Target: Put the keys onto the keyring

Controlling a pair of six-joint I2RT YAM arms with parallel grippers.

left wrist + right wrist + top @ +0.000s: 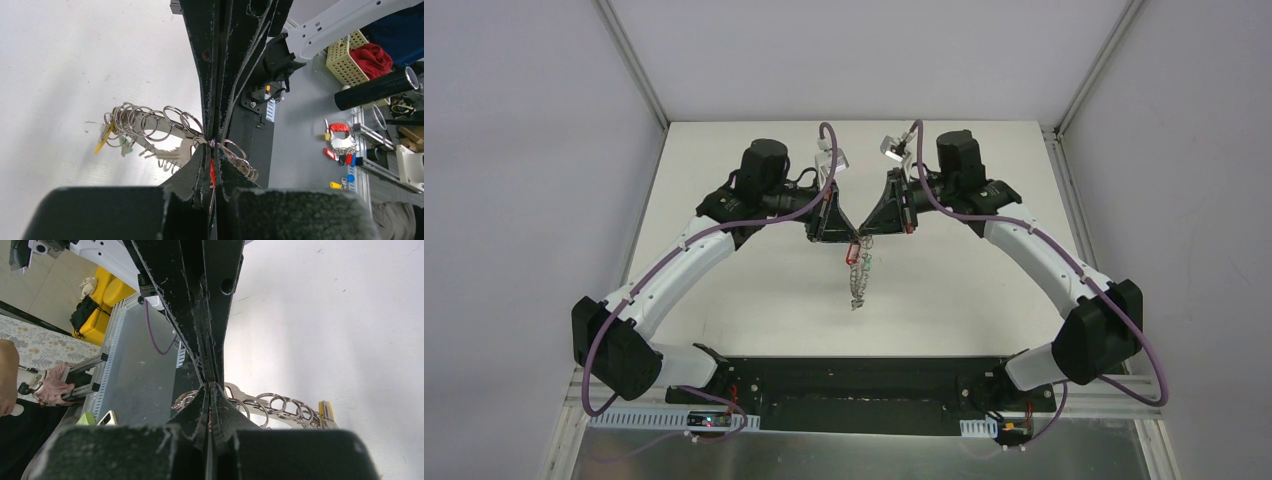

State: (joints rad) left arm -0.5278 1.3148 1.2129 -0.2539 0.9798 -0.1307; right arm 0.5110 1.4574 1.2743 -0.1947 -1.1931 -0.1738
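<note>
Top view: left gripper point(848, 238) and right gripper point(868, 232) meet tip to tip over table point(685, 160), likely so 1 steadies keyring point(858, 285) while other feeds red key point(851, 256); keyring dangles below tips as thin chain-like strip

Left wrist: own fingers pressed together on red sliver, judged red key; grey coiled loops fan left, carrying yellow key point(101, 143) and green key point(128, 148)

Right wrist: own fingers pinched shut on keyring coils, loops trailing right

I am working in a robotics lab: white panels point(514, 150) and aluminium rails point(632, 60) are boxing in the white table point(699, 150). Off the table beyond my left gripper point(214, 144), a yellow basket point(342, 62) and a black tube point(375, 89) are sitting; beyond my right gripper point(210, 384), a yellow seat point(112, 292) is standing on the floor point(55, 275).
</note>
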